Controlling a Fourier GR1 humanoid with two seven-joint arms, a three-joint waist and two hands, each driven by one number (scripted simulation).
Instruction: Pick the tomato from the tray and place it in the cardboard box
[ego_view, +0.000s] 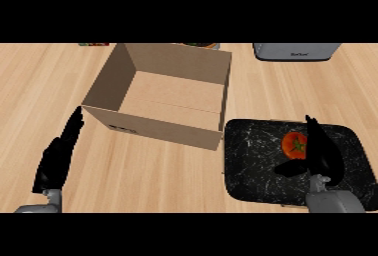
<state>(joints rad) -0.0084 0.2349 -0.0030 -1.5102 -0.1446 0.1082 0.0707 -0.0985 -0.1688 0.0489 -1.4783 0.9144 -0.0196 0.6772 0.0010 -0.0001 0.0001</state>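
Note:
A red tomato with a green stem lies on the black marbled tray at the right. My right hand stands over the tray just right of the tomato, fingers straight and pointing away from me, thumb stretched out left below the tomato; it partly hides the tomato's right side. The open cardboard box stands left of the tray, its near right corner close to the tray's far left corner. My left hand rests open at the lower left, fingers up, beside the box's near left corner.
A grey appliance sits at the counter's far right edge. Small items peek out behind the box at the far edge. Bare wooden counter spreads in front of the box between my hands.

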